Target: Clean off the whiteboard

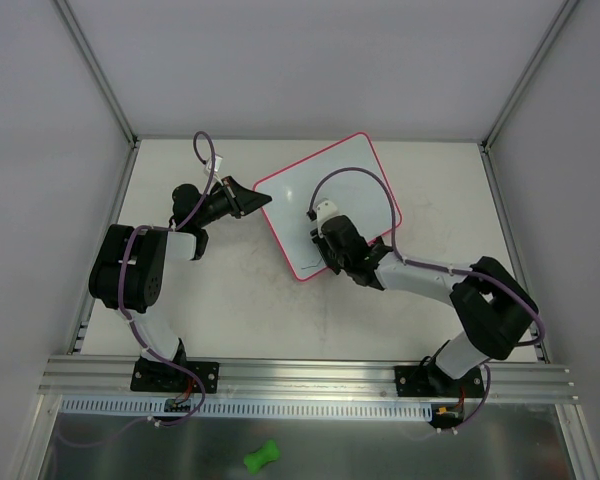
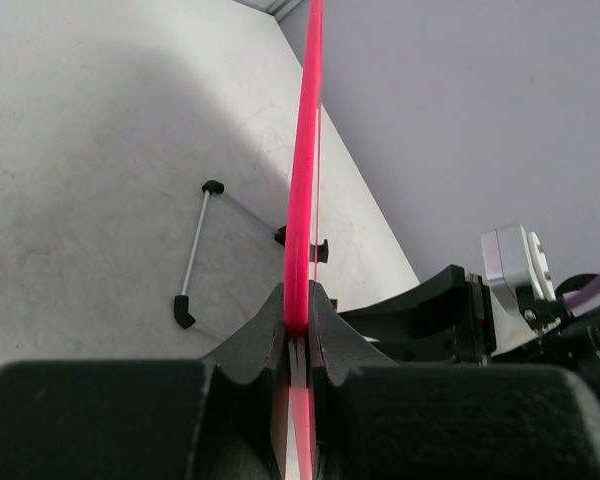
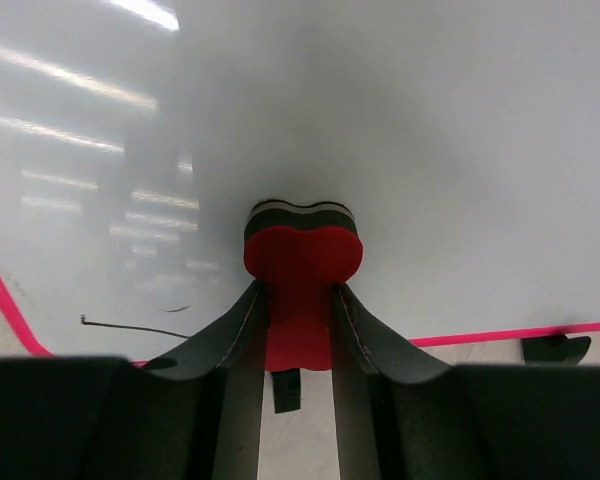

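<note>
You've got no readable txt, labels, brands or nos. in any view. Only mark on the whiteboard (image 3: 430, 120) is a thin dark stroke (image 3: 130, 324) by its pink frame: just a line, no letter or digit.

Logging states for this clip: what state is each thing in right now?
whiteboard: held up at a slant, mostly clean.
marker line: unerased, near a frame corner.
eraser: gripped, felt side toward the board.
left end effector: shut on the whiteboard's frame.
right end effector: shut on the eraser.
</note>
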`<control>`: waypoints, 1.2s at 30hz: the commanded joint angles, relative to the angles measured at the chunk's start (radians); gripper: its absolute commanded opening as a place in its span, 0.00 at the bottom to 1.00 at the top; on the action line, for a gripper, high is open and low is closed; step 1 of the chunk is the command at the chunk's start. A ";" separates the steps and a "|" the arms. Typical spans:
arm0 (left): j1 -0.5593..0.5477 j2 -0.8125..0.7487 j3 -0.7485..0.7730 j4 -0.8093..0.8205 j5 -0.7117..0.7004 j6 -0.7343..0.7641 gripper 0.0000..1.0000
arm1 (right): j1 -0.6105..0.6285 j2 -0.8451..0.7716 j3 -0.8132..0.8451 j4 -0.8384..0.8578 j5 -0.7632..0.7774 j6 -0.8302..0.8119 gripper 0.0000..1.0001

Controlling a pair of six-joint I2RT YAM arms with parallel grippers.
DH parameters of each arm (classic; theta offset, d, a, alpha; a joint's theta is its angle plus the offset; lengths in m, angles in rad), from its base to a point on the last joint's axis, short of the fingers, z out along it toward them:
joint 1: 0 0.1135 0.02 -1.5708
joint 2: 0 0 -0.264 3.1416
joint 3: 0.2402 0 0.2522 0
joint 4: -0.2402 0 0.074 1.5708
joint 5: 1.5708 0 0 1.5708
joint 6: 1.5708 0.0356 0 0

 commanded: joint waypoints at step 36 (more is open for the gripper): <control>-0.017 -0.007 -0.004 -0.035 0.055 0.092 0.00 | 0.165 0.113 0.102 -0.034 0.207 0.081 0.00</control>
